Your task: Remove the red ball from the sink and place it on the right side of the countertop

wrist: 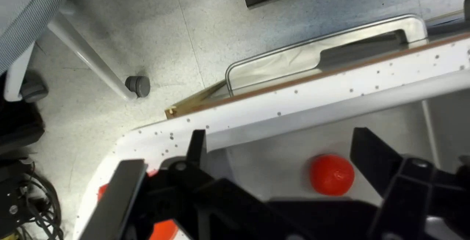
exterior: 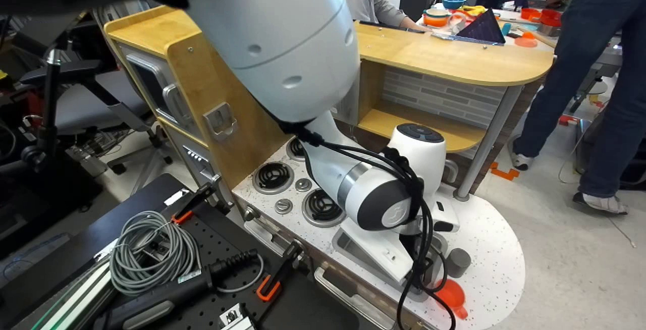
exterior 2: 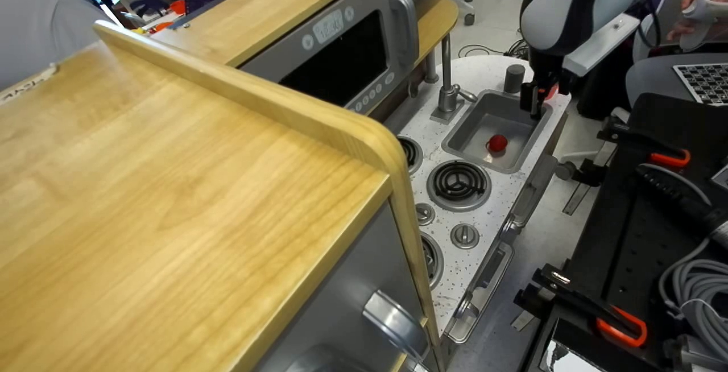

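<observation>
Nearest in the wrist view, the black fingers (wrist: pixel 376 166) of the gripper (wrist: pixel 281 139) are spread wide, and nothing is held between them. Judged by how things lie, the task is only at its start: the ball (wrist: pixel 332 175), small, round and red, has not yet been gripped. In an exterior view it is found on the floor of the sink (exterior 2: pixel 483 122), toward the near end. Left to be done are the grasp, the lift out and the setting down on the right side of the counter (exterior: pixel 497 269). That place is taken to be the rounded end, to the right of the sink in an exterior view, where a red cup (exterior: pixel 454 293) and a grey cylinder (exterior: pixel 458 263) are set.

In the wrist view, the ball is framed between the fingers, closer to the one at right, but is touched by neither. How far below them it lies cannot be told. In an exterior view, across the sink from the tap (exterior 2: pixel 449 100), the fingers are held at the right edge, with the ball to their near left, well apart. In an exterior view it is hidden behind the arm (exterior: pixel 298 57).
</observation>
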`<action>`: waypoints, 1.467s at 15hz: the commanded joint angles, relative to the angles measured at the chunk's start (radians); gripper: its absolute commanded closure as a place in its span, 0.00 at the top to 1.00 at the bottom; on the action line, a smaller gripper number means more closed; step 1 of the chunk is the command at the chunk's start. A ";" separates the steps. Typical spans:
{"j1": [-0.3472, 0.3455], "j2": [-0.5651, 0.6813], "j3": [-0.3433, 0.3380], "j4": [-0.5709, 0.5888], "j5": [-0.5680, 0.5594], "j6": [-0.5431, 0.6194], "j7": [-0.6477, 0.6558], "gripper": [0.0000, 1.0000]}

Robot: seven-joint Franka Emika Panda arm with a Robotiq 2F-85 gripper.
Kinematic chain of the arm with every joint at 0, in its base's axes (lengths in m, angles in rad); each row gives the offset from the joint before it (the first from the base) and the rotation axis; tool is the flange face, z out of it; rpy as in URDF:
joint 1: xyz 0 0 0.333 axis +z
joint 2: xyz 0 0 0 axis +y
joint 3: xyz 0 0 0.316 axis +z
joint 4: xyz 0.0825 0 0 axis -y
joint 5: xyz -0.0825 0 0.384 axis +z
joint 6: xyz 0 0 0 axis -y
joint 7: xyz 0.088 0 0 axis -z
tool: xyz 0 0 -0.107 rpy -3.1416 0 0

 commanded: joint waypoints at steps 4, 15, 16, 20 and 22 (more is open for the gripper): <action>0.002 0.288 0.040 0.379 0.003 -0.038 0.023 1.00; 0.005 0.410 0.066 0.555 -0.002 -0.121 0.002 1.00; 0.005 0.419 0.068 0.563 -0.003 -0.131 0.001 1.00; 0.011 0.443 0.074 0.586 -0.005 -0.144 -0.006 1.00; 0.011 0.452 0.082 0.595 -0.003 -0.150 -0.010 1.00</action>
